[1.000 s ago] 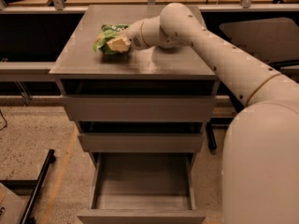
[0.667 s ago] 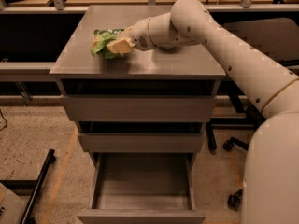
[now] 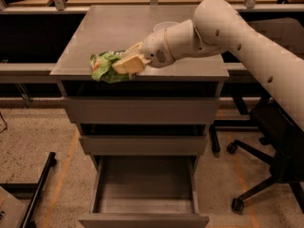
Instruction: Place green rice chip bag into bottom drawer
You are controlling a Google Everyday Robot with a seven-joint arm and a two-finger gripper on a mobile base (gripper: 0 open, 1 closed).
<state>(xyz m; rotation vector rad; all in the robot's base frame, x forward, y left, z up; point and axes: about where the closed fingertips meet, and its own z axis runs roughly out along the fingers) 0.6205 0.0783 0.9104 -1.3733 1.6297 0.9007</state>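
Observation:
The green rice chip bag (image 3: 105,67) is a crinkly bright-green pouch held over the front edge of the grey cabinet top (image 3: 118,27). My gripper (image 3: 127,64) is shut on the bag's right side, its tan fingers (image 3: 130,63) clamping it. The white arm reaches in from the upper right. The bottom drawer (image 3: 145,184) is pulled open below, straight under the bag, and its grey box interior holds nothing.
Two shallower grey drawers (image 3: 142,110) above the open one are closed. A white bowl (image 3: 164,26) stands on the cabinet top behind the arm. A black office chair (image 3: 270,151) stands at the right, a black metal leg (image 3: 40,184) at the lower left.
The gripper has carried the bag from the middle of the cabinet top forward to its front edge; the arm has swung forward with it.

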